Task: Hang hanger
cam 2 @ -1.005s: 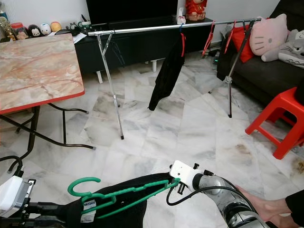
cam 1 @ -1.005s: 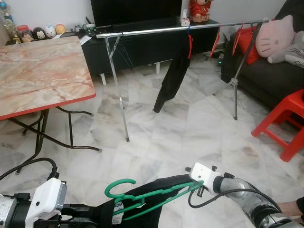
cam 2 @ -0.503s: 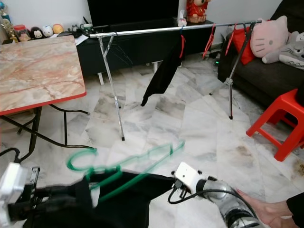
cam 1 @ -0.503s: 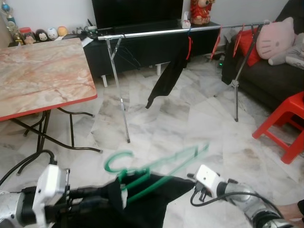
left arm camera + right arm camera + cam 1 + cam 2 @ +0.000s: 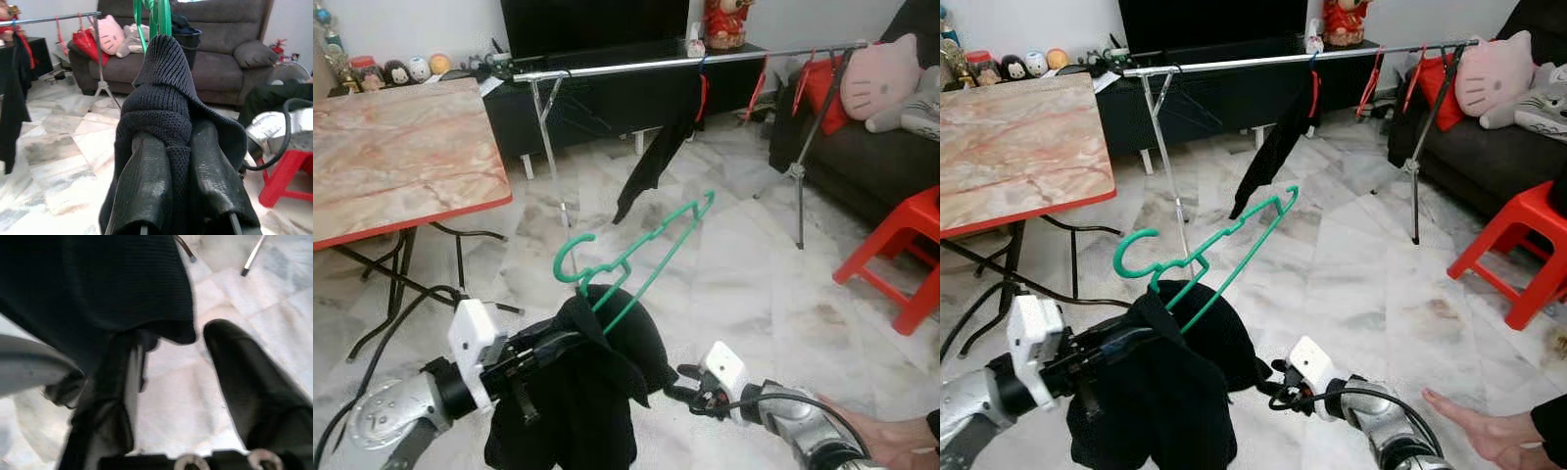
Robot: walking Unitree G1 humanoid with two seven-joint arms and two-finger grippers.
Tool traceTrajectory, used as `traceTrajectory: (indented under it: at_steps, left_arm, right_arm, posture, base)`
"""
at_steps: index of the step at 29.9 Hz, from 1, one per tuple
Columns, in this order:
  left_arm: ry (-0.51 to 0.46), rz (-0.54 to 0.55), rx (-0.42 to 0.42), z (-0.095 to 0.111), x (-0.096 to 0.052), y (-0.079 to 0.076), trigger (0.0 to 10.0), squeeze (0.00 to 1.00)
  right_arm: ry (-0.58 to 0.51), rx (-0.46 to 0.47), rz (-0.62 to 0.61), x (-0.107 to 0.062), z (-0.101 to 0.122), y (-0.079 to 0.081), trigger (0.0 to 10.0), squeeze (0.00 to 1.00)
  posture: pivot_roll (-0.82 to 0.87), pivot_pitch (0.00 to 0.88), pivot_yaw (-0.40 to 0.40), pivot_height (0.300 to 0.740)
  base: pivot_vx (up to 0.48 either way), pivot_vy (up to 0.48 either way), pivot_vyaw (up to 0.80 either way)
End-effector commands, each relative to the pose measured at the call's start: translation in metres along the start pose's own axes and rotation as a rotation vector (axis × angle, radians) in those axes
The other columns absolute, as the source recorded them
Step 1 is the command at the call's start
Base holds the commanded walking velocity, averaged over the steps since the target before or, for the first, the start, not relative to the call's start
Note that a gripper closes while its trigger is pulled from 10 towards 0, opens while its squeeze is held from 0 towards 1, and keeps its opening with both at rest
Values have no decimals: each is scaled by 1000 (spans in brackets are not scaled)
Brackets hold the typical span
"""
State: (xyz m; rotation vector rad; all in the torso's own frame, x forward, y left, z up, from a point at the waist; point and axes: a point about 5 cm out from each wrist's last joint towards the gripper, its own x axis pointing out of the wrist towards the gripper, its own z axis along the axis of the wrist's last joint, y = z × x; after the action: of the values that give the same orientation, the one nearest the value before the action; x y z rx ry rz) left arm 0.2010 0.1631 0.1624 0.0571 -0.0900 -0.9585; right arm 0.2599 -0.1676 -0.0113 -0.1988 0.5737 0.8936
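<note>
Silver arms w/ white wrist blocks, blk cables, blk-fingered left hand.

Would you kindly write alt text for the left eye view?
The left claw holds up a black knit garment on a green hanger, tilted toward a clothes rail across the marble floor. The right claw is open beside the garment's edge.

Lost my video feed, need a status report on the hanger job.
Left gripper shut on black knit garment carrying green plastic hanger, raised. Right gripper open, beside garment. Silver clothes rail ahead, across bare floor.
</note>
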Motion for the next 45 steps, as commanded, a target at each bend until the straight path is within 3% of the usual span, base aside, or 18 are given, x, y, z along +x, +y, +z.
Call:
traceTrajectory:
  at_steps: [1, 5, 8, 9, 10, 19, 25, 29, 31, 35, 40, 45]
  left_arm:
    - [-4, 32, 42, 1, 7, 2, 10000, 0]
    - [6, 75, 47, -4, 11, 4, 10000, 0]
    - [35, 172, 81, -13, 16, 11, 10000, 0]
    - [40, 195, 87, -15, 17, 12, 10000, 0]
    - [55, 235, 107, -18, 19, 15, 10000, 0]
    - [126, 337, 107, -30, 21, 26, 10000, 0]
    - [359, 290, 214, -58, 17, 31, 10000, 0]
    - [390, 284, 218, -64, 16, 32, 10000, 0]
    - [478, 221, 285, -73, 12, 29, 10000, 0]
    - [503, 139, 301, -77, 9, 23, 10000, 0]
    - [539, -49, 289, -76, 0, 11, 10000, 0]
    - [563, -141, 260, -74, -4, 7, 10000, 0]
  right_arm:
    - [-37, 34, -14, -2, 4, -4, 10000, 1000]
    - [-68, 73, 6, -2, 7, -4, 10000, 1000]
    - [-75, 58, 52, -2, 8, -1, 10000, 1000]
    - [-78, 58, 53, -2, 8, -1, 10000, 537]
    - [-90, 58, 40, -3, 8, -2, 10000, 0]
    - [-103, -6, 37, -11, 12, -7, 10000, 0]
    - [-69, -195, 127, -23, 23, -10, 10000, 0]
    - [-43, -270, 189, -26, 29, -9, 10000, 0]
    - [-65, -310, 222, -29, 42, -9, 10000, 0]
    - [-57, -358, 291, -33, 51, -7, 10000, 0]
    - [-12, -422, 376, -43, 64, -10, 10000, 0]
    - [-8, -440, 381, -46, 73, -16, 10000, 0]
  posture:
    - [-9, 0, 19, 732]
    - [-13, 0, 20, 732]
    - [-17, 0, 21, 732]
    - [-17, 0, 21, 732]
    - [-18, 0, 19, 732]
    - [-22, 0, 21, 732]
    - [-51, 0, 31, 732]
    - [-58, 0, 31, 732]
    - [-57, 0, 30, 732]
    - [-60, 0, 31, 732]
    - [-60, 0, 30, 732]
    - [-60, 0, 30, 732]
  base:
    - [0, 0, 0]
    - [0, 0, 0]
    - [0, 0, 0]
    - [0, 0, 0]
    - [0, 0, 0]
    - [0, 0, 0]
    - [0, 0, 0]
    - [0, 0, 0]
    - [0, 0, 0]
    - [0, 0, 0]
    - [0, 0, 0]
    - [0, 0, 0]
